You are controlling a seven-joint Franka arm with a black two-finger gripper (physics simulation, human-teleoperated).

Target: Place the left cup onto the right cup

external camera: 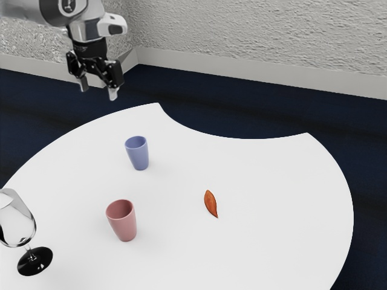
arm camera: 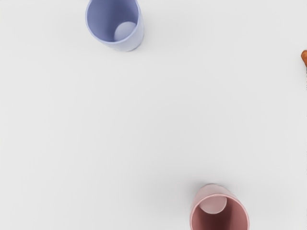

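Your gripper (external camera: 98, 90), wide and empty, at frame's upper left; blue cup (external camera: 137, 152) and pink cup (external camera: 122, 220) upright below it.

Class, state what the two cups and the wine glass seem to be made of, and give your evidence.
Blue cup: opaque, matte, evenly coloured; likely plastic or ceramic. Pink cup: same look, same guess. Wine glass: clear glass, since the table shows through its bowl, with bright reflections; its foot looks dark.
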